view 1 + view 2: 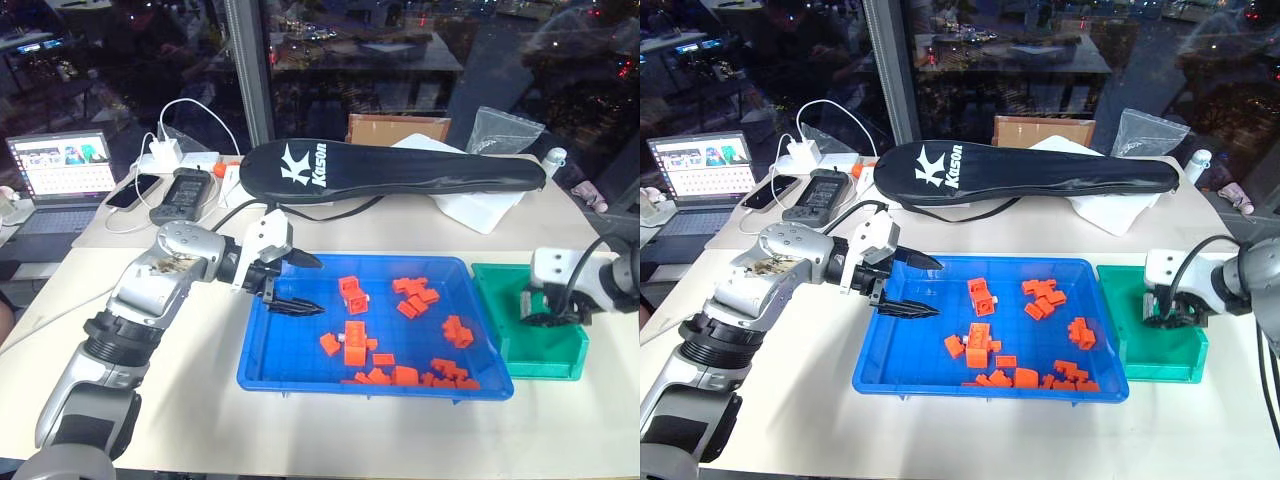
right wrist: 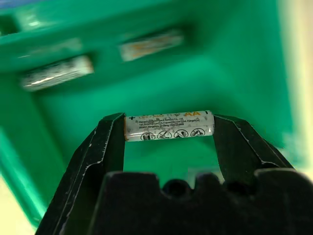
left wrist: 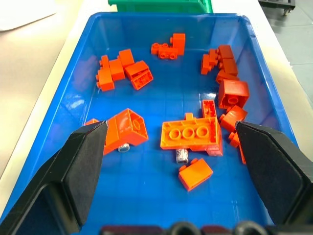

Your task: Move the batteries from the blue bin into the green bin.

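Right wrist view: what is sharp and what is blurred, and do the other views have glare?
Right wrist view: the battery clamped end to end in the right end effector is sharp, while two batteries lying in the green bin behind it are soft. Left wrist view: the orange blocks are crisp, with mild sheen on the blue bin. Left eye view: the dark window carries reflections.

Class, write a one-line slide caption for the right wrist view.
Right gripper holds an AA battery end to end above the green bin, where two batteries already lie.
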